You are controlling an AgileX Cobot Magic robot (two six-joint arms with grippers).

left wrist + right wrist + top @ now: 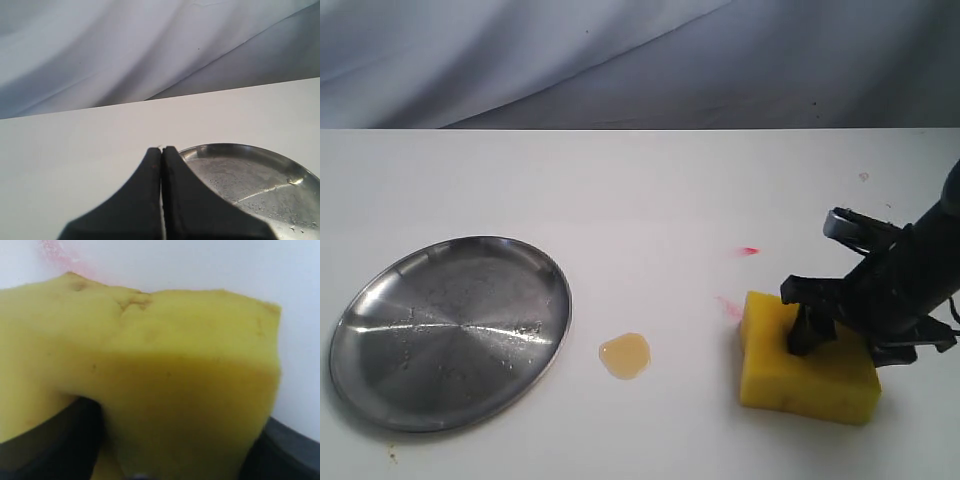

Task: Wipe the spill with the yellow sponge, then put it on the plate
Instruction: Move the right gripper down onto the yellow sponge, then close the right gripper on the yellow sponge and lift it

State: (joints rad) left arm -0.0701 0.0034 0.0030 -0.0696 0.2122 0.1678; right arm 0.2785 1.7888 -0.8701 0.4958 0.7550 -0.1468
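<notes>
Sponge (pixel 810 378) sits on the white table (pixel 620 200), squeezed between the right claw's (pixel 835 345) fingers. A pink smear (pixel 730 305) lies just beside it. Farther to that claw's left is the amber spill (pixel 625 355), then the steel plate (pixel 450 330), with the left claw (pixel 161 165) well above the table, fingers pressed together.

On my feed I see a plain white counter (pixel 620 190) under soft, even light. Behind the counter's far edge hangs a grey-blue cloth (pixel 570 60) with loose diagonal folds, filling the background.
</notes>
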